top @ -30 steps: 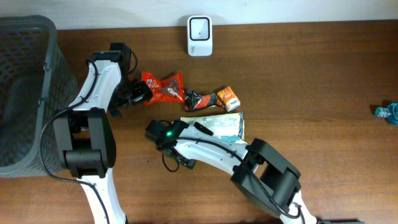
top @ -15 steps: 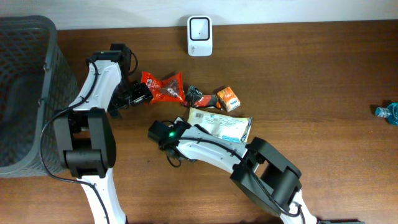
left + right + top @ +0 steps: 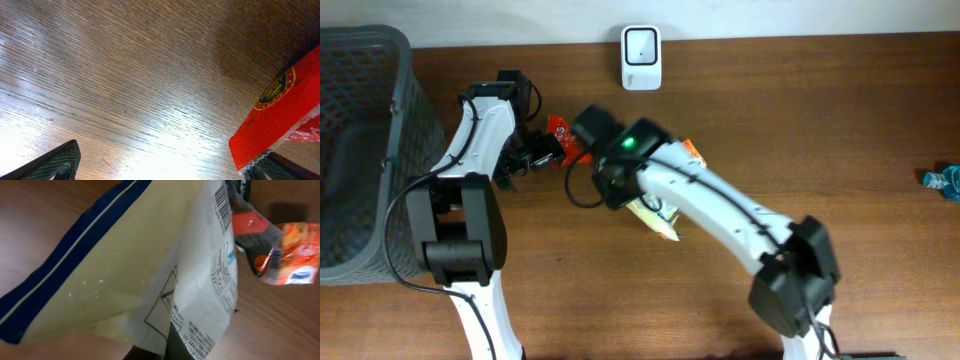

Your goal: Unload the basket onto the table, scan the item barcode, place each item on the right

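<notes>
Right claw [image 3: 154, 351]: clamped on one edge of a cream pouch [image 3: 150, 265] with a blue stripe. The barcode [image 3: 222, 202] shows near the pouch's far corner. The pouch is held tilted over mid-bench [image 3: 840, 120], under the right arm, well apart from the white scanner [image 3: 641, 43] at the far edge. Left claw [image 3: 542, 152]: fingers apart, low over the wood, red snack packet [image 3: 280, 115] just beside one finger.

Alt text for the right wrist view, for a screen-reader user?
A cream packet with a blue edge fills the frame, held up close by the right gripper, its barcode at the top. Behind it, an orange snack packet lies on the wooden table.
</notes>
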Robot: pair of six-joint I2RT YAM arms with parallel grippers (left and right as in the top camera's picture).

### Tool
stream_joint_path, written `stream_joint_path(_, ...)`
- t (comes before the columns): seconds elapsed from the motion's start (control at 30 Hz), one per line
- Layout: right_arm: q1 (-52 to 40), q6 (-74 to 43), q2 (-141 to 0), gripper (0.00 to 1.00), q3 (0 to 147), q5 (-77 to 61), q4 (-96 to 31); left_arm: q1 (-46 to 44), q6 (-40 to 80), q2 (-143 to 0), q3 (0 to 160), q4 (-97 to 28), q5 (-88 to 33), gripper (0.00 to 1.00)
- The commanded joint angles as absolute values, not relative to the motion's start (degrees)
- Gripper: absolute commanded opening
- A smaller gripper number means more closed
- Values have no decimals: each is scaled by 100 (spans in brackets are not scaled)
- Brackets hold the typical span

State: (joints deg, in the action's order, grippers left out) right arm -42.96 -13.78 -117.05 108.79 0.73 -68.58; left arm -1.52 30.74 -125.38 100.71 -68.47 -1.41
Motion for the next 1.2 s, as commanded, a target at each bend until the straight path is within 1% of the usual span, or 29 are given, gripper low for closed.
stream_joint_path(0.0,-3688,-805,-11450,4,11015,-2742,-6888,-132,3127,-12569,10031,-6858,-62,99)
stream_joint_path(0.07,-3400,-744,-11459,4,11015,-3459,-6886,-132,3127,-12569,10031,-6858,-62,99)
stream_joint_path(0.13,-2923,-574,-11459,4,11015,-4508,-6869,-132,3127,-12569,10031,-6858,-62,99)
stream_joint_path(0.2,-2648,-403,-11469,4,11013,-5131,-6871,-132,3127,-12569,10031,-6855,-62,99)
stream_joint_path(0.4,-2119,-388,-11592,4,10672,-6077,-6816,-132,3127,-12569,10031,-6855,-60,99)
stream_joint_path(0.5,-1970,-812,-11784,4,10259,-6121,-6486,-132,3127,-12569,10031,-6858,-62,99)
stream_joint_path(0.6,-1802,-1337,-11893,4,9926,-5286,-6106,-132,3127,-12569,10031,-6858,-62,99)
stream_joint_path(0.67,-1651,-1741,-11893,4,9900,-3959,-6088,-132,3127,-12569,10031,-6855,-62,99)
stream_joint_path(0.7,-1588,-1865,-11885,7,9904,-3435,-6112,-132,3127,-12569,10031,-6858,-62,99)
stream_joint_path(0.77,-1437,-1898,-11878,22,9931,-2576,-6246,-132,3127,-12569,10031,-6858,-62,99)
stream_joint_path(0.83,-1234,-1887,-11878,25,9933,-1896,-6514,-132,3127,-12569,10031,-6858,-62,99)
stream_joint_path(0.9,-1107,-1763,-11876,25,9933,-1450,-6685,-132,3127,-12569,10031,-6855,-62,99)
stream_joint_path(0.93,-1061,-1741,-11876,29,9946,-1157,-6788,-132,3127,-12569,10031,-6858,-62,99)
stream_joint_path(0.97,-1035,-1741,-11876,34,9990,-956,-6899,-132,3127,-12569,10031,-6858,-62,99)
stream_joint_path(1.0,-1007,-1675,-11876,43,10062,-773,-7043,-132,3127,-12569,10031,-6858,-62,99)
stream_joint_path(1.03,-993,-1566,-11876,48,10158,-672,-7201,-132,3127,-12569,10031,-6855,-62,99)
stream_joint_path(1.07,-993,-1378,-11876,50,10309,-681,-7397,-132,3127,-12569,10031,-6855,-62,99)
stream_joint_path(1.17,-1109,-698,-11876,50,10715,-1114,-7913,-132,3127,-12569,10031,-6855,-62,99)
